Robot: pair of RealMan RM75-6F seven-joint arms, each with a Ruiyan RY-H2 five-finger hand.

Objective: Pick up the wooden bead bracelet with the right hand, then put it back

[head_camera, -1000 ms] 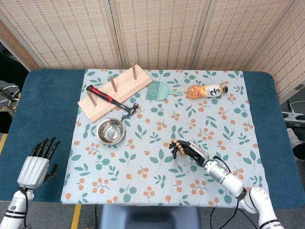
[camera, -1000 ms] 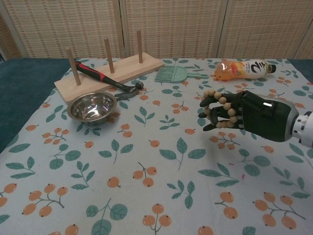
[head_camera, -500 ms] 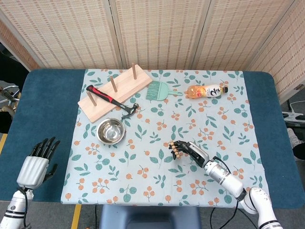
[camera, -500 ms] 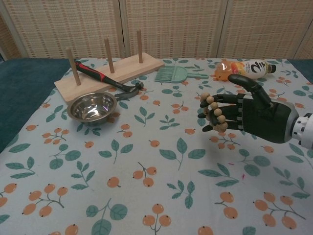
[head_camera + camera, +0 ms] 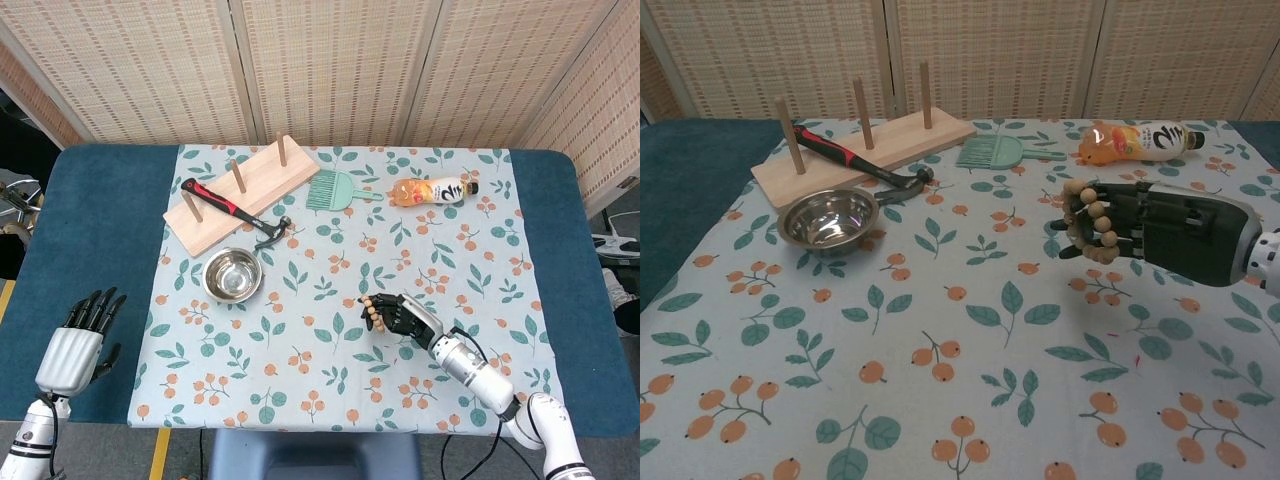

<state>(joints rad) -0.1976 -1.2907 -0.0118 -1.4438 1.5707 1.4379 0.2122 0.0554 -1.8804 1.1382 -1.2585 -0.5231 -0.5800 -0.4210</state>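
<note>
Bracelet (image 5: 1087, 221) beads hang looped around the fingertips of the right robot hand (image 5: 1160, 237), which grasps it in the air above the cloth (image 5: 970, 340) on the worktop (image 5: 100, 230), a little clear of the surface. Half a second ago the thumb stood raised above the palm and the fingers were looser; now the thumb has folded down and the fingers have curled further closed, with the bead loop hooked over them. In the head view the right robot hand (image 5: 403, 315) sits slightly nearer the robot than a second ago, with the bracelet (image 5: 372, 314) at its tip. My reading is that the pick-up half is done and the hold has just been reset, so lowering the loop to the cloth and letting go is what remains. The left robot hand (image 5: 78, 345) rests at the worktop's near left edge, released, fingers spread, holding nothing. The bowl (image 5: 828, 217), hammer (image 5: 858, 163) and bottle (image 5: 1137, 139) lie well apart from the bracelet.
</note>
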